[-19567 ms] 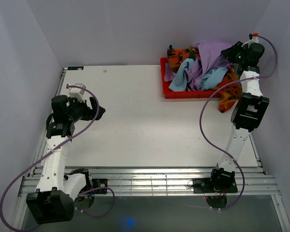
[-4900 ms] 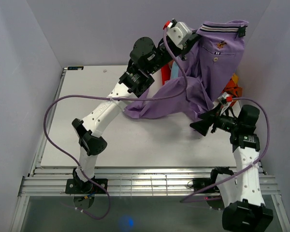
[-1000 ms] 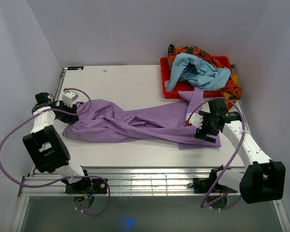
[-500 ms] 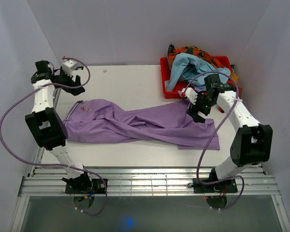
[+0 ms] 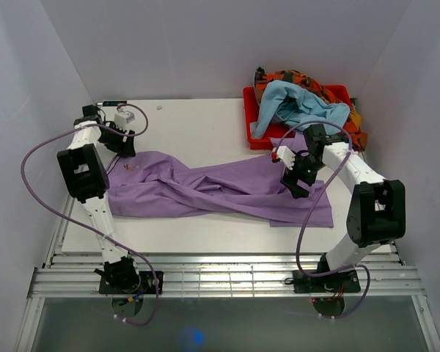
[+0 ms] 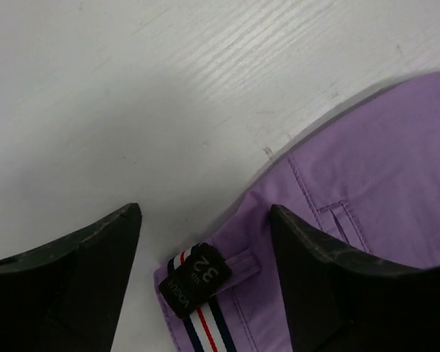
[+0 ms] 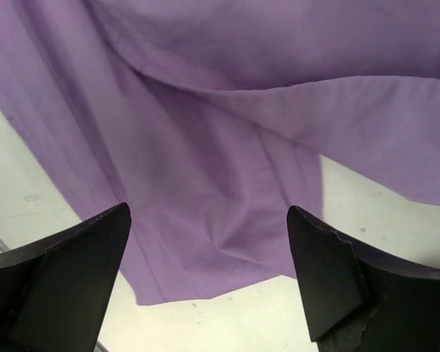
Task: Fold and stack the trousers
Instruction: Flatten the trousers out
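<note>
The lilac trousers [image 5: 205,187] lie spread across the table, waistband at the left and leg ends at the right. My left gripper [image 5: 123,144] hovers open at the waistband's far corner. In the left wrist view the trousers [image 6: 381,169] show a black size label [image 6: 198,282] on striped tape, lying between my left gripper's [image 6: 205,211] dark fingers [image 6: 81,279], which hold nothing. My right gripper [image 5: 293,180] hangs open over the leg ends. In the right wrist view wrinkled purple cloth [image 7: 205,110] lies below the right gripper [image 7: 209,211], untouched.
A red bin [image 5: 279,141] stands at the back right, holding a light blue garment [image 5: 301,106] and an orange patterned one [image 5: 308,79]. One trouser leg reaches up to the bin's front wall. White walls close in on the left, back and right.
The left gripper left the waistband, swung to the back left corner, then came down at the waistband's far corner. The right gripper moved from the leg hems toward the bin, staying open.
</note>
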You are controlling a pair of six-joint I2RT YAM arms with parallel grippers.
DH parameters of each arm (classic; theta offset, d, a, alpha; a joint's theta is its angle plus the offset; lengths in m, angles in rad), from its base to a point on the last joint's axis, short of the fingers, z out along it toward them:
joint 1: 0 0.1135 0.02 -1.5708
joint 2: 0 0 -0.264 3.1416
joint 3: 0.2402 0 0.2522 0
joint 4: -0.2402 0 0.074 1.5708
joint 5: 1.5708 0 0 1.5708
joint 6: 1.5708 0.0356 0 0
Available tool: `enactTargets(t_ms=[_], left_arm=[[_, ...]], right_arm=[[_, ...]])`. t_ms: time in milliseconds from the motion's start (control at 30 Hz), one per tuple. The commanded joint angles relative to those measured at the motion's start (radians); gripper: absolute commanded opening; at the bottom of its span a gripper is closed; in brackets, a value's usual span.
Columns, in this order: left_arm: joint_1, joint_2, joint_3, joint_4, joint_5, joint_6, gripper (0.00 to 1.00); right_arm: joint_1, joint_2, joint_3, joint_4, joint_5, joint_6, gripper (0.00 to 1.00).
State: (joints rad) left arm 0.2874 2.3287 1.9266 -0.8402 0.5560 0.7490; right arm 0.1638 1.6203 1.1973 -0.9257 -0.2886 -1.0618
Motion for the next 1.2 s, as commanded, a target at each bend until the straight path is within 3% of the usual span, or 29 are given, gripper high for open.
enactTargets(t_ms=[0, 133, 267, 333, 433, 633, 867, 900, 1033, 1167], left_arm=[[-0.016, -0.025, -0.055, -0.030, -0.093, 0.036, 0.78], [-0.016, -0.037, -0.112, -0.016, -0.151, 0.065, 0.46], [0.004, -0.055, -0.124, -0.014, -0.199, 0.118, 0.00], [0.024, -0.065, -0.104, -0.013, -0.194, 0.133, 0.00], [0.025, -0.074, -0.081, -0.013, -0.189, 0.145, 0.00], [0.022, -0.083, -0.063, -0.013, -0.151, 0.122, 0.00], [0.022, -0.083, -0.058, -0.013, -0.145, 0.115, 0.00], [0.022, -0.081, -0.057, -0.013, -0.146, 0.113, 0.00], [0.024, -0.080, -0.048, -0.011, -0.145, 0.105, 0.00], [0.022, -0.077, -0.038, -0.011, -0.146, 0.099, 0.00]], right_arm=[[0.002, 0.006, 0.088, 0.126, 0.029, 0.049, 0.93], [-0.006, 0.065, 0.217, 0.192, 0.072, 0.089, 0.94], [-0.010, 0.113, 0.266, 0.202, 0.123, -0.021, 0.96], [-0.009, 0.107, 0.222, 0.278, 0.140, -0.121, 0.98], [-0.010, 0.140, 0.267, 0.363, 0.175, -0.071, 0.97], [-0.010, 0.361, 0.556, 0.268, 0.137, 0.085, 0.95], [-0.018, 0.452, 0.607, 0.205, 0.166, 0.028, 0.98], [-0.018, 0.457, 0.608, 0.189, 0.160, 0.020, 0.88], [-0.023, 0.448, 0.582, 0.180, 0.155, 0.013, 0.65], [-0.032, 0.435, 0.558, 0.173, 0.151, 0.003, 0.47]])
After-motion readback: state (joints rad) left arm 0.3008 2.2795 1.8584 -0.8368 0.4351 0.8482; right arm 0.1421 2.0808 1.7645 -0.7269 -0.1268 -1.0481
